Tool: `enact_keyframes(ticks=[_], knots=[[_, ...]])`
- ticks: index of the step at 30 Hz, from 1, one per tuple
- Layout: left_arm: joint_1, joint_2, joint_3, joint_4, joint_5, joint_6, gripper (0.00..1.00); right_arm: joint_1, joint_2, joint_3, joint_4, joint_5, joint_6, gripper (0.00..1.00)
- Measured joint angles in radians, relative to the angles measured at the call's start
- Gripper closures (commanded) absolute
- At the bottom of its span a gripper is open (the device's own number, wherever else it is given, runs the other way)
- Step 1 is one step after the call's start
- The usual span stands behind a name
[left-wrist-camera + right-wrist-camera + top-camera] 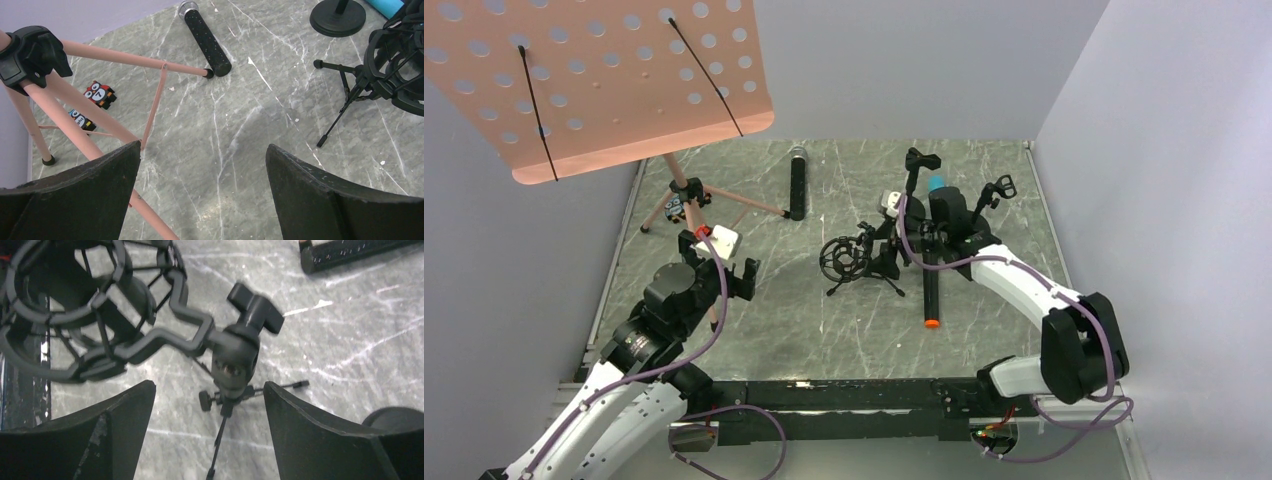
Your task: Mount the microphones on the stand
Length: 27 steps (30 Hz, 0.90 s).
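The black microphone with a silver mesh head (798,185) lies on the table at the back; it also shows in the left wrist view (206,37). The all-black microphone with an orange end (931,290) lies near the middle. The blue microphone (936,184) is mostly hidden behind my right arm. A small tripod stand with a shock mount (849,258) stands at the centre. My right gripper (210,390) is open and hovers over the stand's ball joint (235,352), beside the shock mount (90,315). My left gripper (202,155) is open and empty over bare table.
A pink music stand with tripod legs (679,195) stands at the back left, one leg (85,135) close to my left finger. Small toy blocks (99,94) lie under it. Two more black mic stands (919,160) (999,188) stand at the back right. A round base (337,17) shows.
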Motion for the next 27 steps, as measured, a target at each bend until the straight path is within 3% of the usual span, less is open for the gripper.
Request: enact_keyframes(ticks=[6, 13, 21, 27], knots=[[0.0, -0.013, 0.0, 0.001, 0.013, -0.002, 0.01, -0.053, -0.066, 0.0, -0.209, 0.016, -0.117, 0.09], [0.0, -0.008, 0.0, 0.019, 0.062, -0.046, 0.01, -0.28, -0.182, 0.008, -0.419, -0.035, -0.201, 0.07], [0.0, 0.035, 0.0, 0.035, 0.166, -0.269, 0.01, -0.441, -0.182, 0.027, -0.548, -0.116, -0.212, 0.07], [0.0, 0.176, 0.031, 0.055, 0.211, -0.439, 0.01, -0.467, -0.18, 0.037, -0.578, -0.137, -0.235, 0.07]])
